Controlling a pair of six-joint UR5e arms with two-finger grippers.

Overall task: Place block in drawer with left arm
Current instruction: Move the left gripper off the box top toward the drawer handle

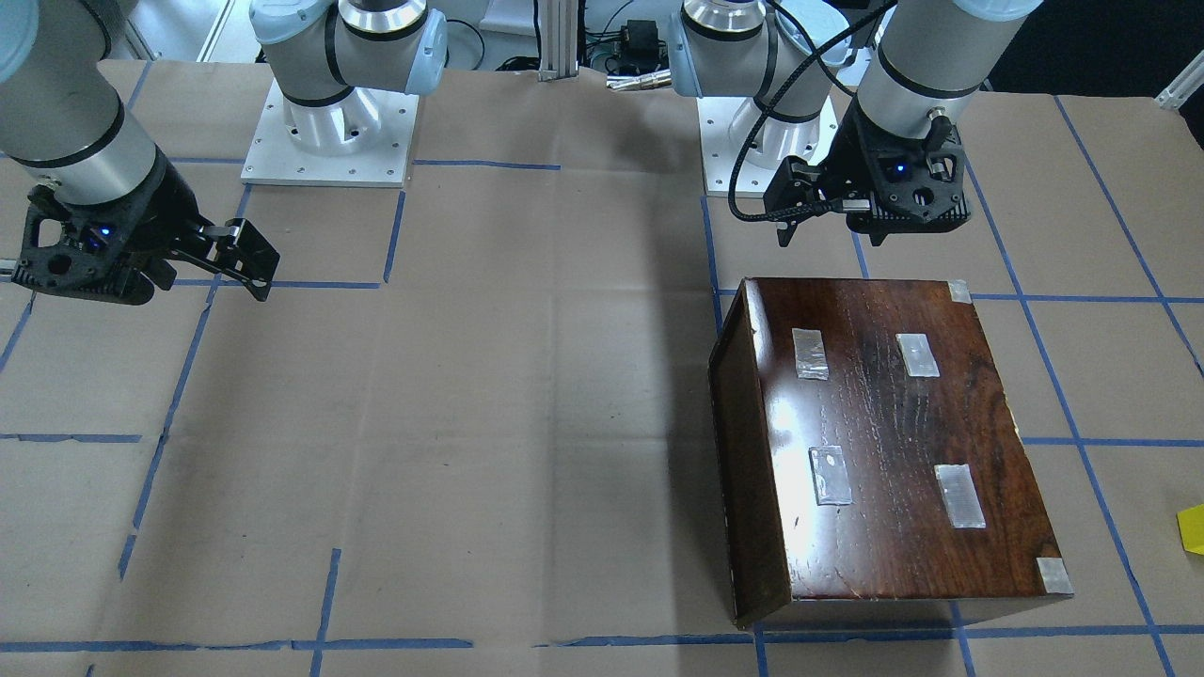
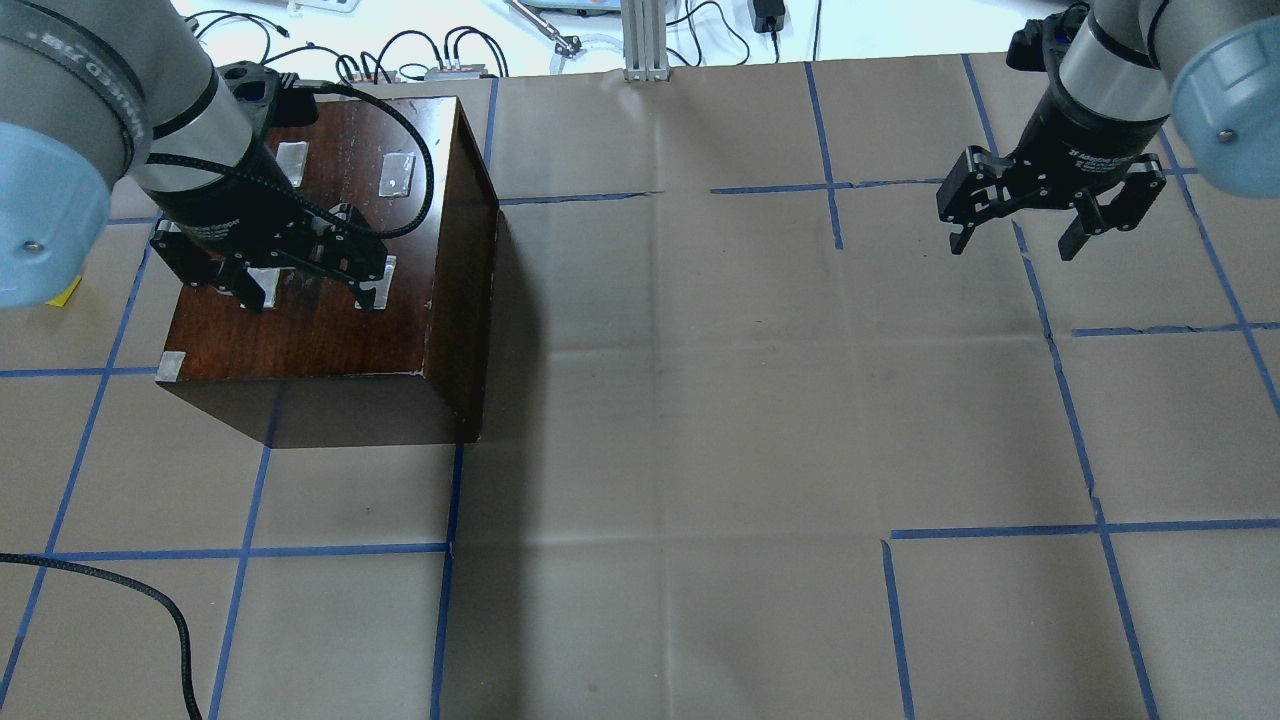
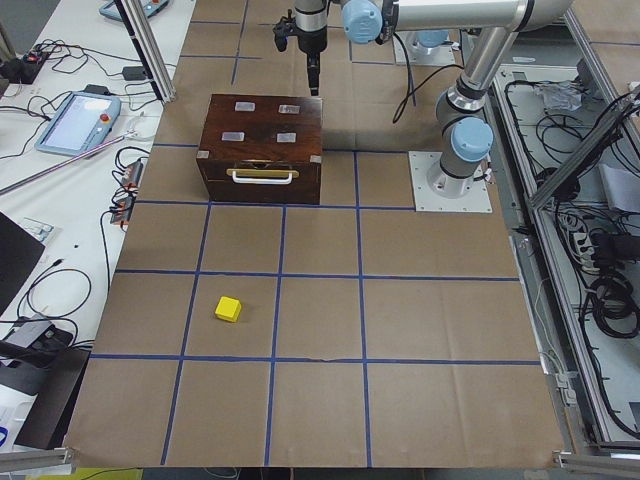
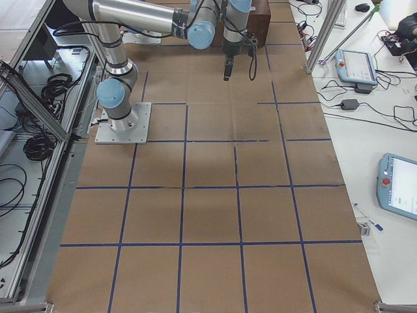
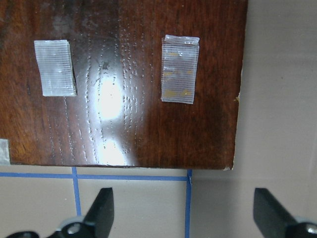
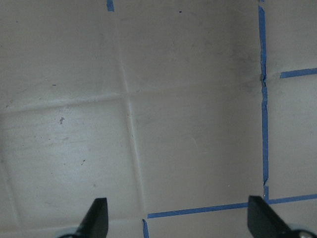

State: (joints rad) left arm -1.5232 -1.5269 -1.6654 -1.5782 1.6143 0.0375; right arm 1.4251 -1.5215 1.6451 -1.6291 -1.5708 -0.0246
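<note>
Block (image 3: pixel 229 309) sits alone on the table (image 3: pixel 320 330), well apart from the cabinet (image 3: pixel 262 130) whose drawer (image 3: pixel 250 190) looks shut; the left gripper (image 2: pixel 310 293), spread wide and empty, hovers above the cabinet top, so step 1, pulling that drawer open, seems next.

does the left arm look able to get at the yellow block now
Probably yes: the block lies on bare paper off the handle side of the cabinet, and the left claw hangs open higher than its top, the cabinet between. Reach uncertain.

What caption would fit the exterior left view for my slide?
Yellow block lies on the table, apart from the shut drawer; left gripper hangs open near the cabinet.
</note>
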